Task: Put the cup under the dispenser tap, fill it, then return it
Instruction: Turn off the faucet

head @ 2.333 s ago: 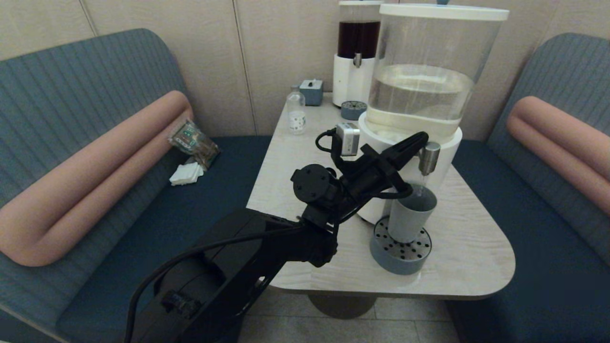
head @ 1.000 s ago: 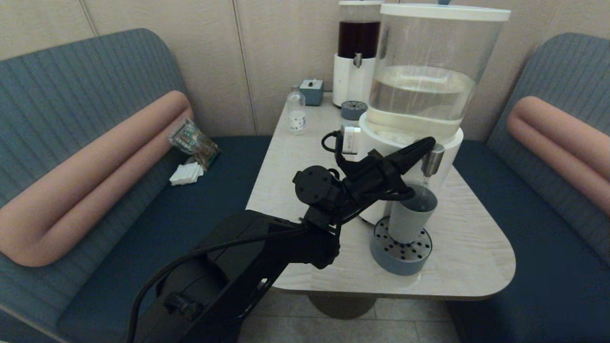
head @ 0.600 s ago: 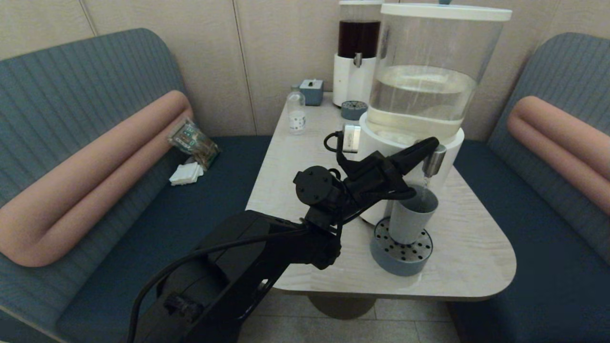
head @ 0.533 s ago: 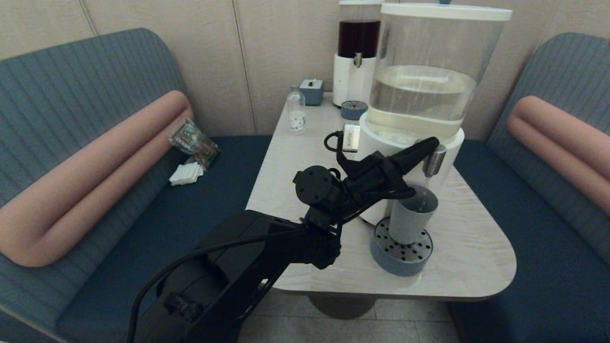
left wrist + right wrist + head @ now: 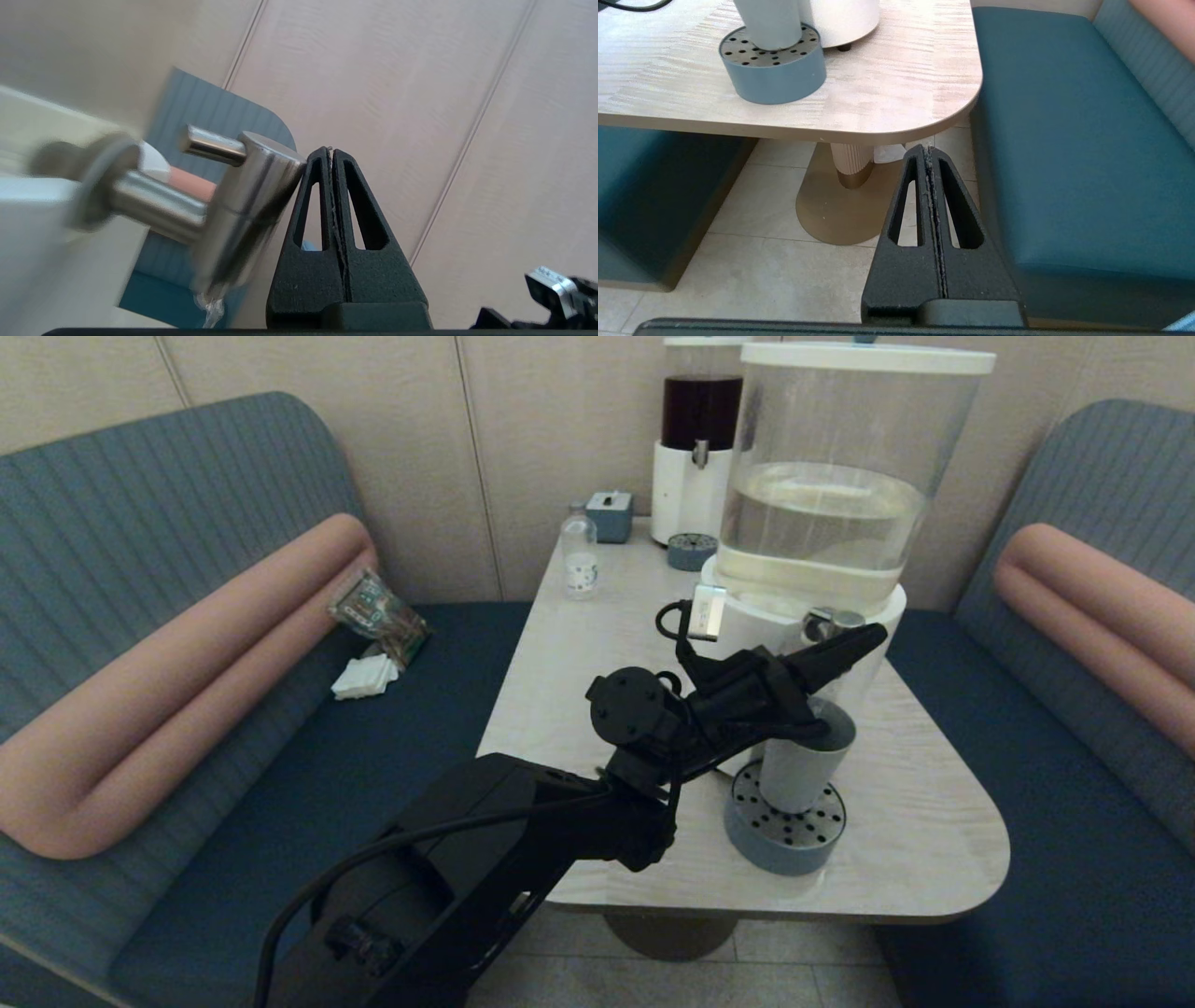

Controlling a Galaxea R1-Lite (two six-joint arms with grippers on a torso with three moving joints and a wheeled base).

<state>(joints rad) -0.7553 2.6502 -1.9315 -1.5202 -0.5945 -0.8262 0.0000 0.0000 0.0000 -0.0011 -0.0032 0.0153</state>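
Note:
The grey-blue cup (image 5: 801,767) stands upright on the round perforated tray (image 5: 782,847), below the steel dispenser tap (image 5: 823,620) of the big clear-liquid dispenser (image 5: 822,504). My left gripper (image 5: 876,635) is shut and empty. It reaches across the front of the tap just above the cup's rim. In the left wrist view the shut left gripper (image 5: 331,150) lies against the side of the tap (image 5: 243,200), and a little water hangs at the spout. My right gripper (image 5: 928,149) is shut and parked low over the floor, beside the table's near corner. From there the cup (image 5: 768,21) and tray (image 5: 775,79) show.
At the back of the table (image 5: 887,887) stand the dark-red dispenser (image 5: 700,420), a small tray (image 5: 692,551), a clear bottle (image 5: 580,555) and a blue box (image 5: 611,515). Blue benches flank the table. A snack packet (image 5: 378,611) lies on the left bench.
My left gripper has slid right and a little down, from beside the tap to across its front. The thin stream into the cup is no longer seen in the head view.

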